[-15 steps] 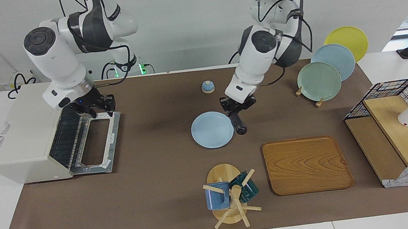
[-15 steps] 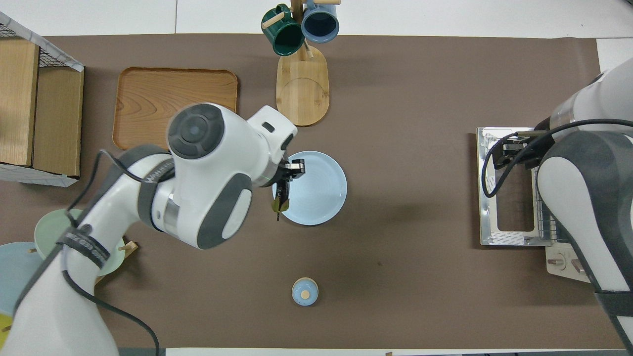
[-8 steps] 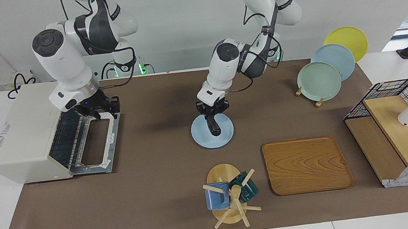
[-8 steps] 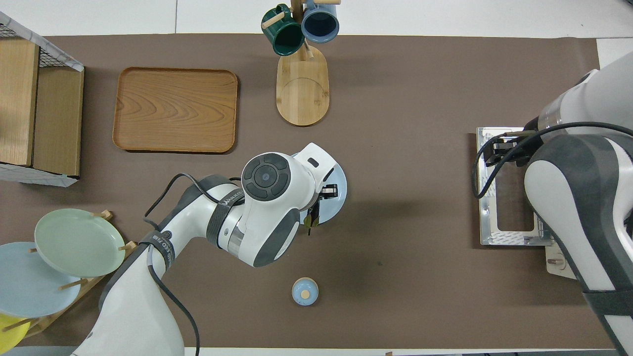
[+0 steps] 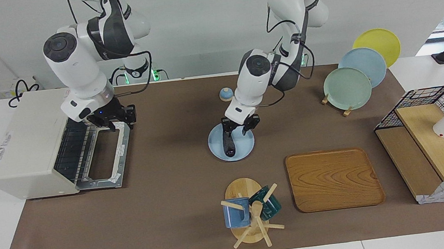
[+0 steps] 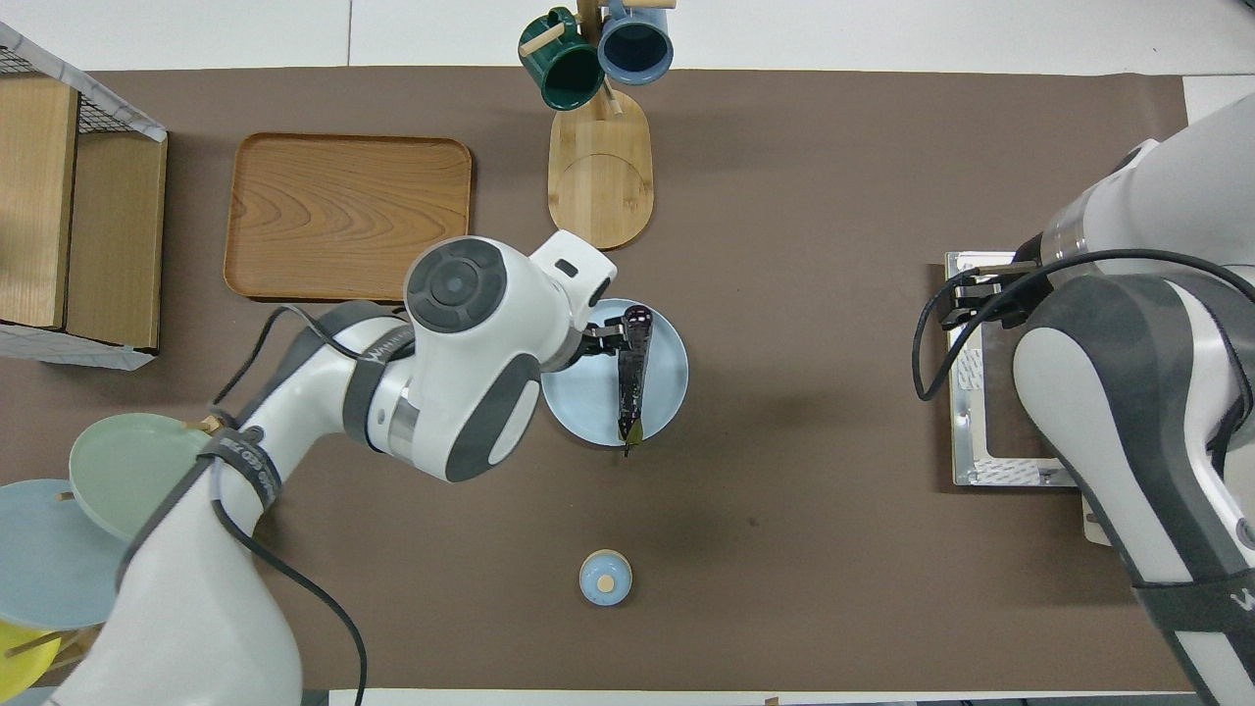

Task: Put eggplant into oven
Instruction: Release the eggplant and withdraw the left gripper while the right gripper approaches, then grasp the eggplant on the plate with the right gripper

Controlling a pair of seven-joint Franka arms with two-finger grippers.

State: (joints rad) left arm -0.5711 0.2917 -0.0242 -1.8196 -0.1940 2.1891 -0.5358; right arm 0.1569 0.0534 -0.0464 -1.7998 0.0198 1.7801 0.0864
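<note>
The eggplant (image 5: 227,143) lies on the light blue plate (image 5: 245,149).

Left hand (image 5: 240,126) open, low; right hand (image 5: 116,120) raised

white arms (image 5: 76,69), grey joints, black cables

Glossy eggplant (image 5: 228,143), grained wooden tray (image 5: 333,178)
</note>
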